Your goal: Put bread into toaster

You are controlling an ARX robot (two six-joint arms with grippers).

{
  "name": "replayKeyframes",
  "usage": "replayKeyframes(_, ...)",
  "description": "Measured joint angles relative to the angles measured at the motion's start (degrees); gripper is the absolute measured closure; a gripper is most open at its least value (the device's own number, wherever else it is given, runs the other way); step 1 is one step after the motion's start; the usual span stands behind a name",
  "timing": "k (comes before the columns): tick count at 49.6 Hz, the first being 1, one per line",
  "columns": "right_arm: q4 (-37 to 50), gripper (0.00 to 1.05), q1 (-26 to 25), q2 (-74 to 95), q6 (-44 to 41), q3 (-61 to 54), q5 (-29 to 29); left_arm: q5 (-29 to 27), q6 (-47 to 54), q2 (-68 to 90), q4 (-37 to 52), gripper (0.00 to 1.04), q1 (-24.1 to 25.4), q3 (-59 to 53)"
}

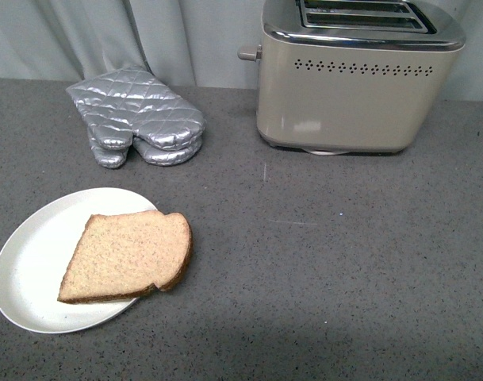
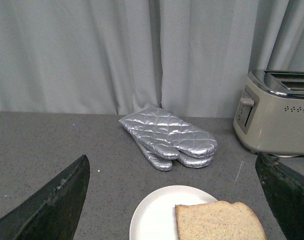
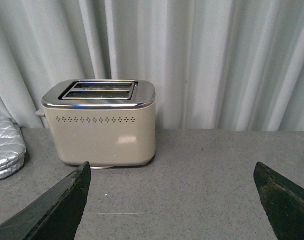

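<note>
Starting out, I'd say: the bread [image 1: 126, 255] lies on the white plate [image 1: 35, 262], well apart from the toaster [image 1: 356, 87]. Left gripper [image 2: 171, 165] and right gripper [image 3: 171, 167] gape empty; next, the left one needs to pinch the slice.

The left end effector [image 2: 171, 165] is spread wide open, and its two dark, tapered fingers [image 2: 57, 205] show only at the opposite edges of the left wrist view, well apart, with their worn inner faces turned toward each other. The right end effector [image 3: 171, 165] is open just as wide, its dark fingers [image 3: 57, 205] likewise set far apart. Both hang well above the desk [image 2: 42, 140], pointing roughly level along it, their fingers touching nothing.
</note>
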Motion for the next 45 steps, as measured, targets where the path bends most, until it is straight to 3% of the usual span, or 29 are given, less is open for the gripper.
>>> replayKeyframes(43,0.0,0.1,0.0,0.0,0.0,0.0,0.0,-0.07,-0.02,0.02,-0.02,0.07,-0.02,0.02)
replayKeyframes(45,0.0,0.1,0.0,0.0,0.0,0.0,0.0,-6.34,-3.28,2.69,-5.49,0.07,-2.14,1.9)
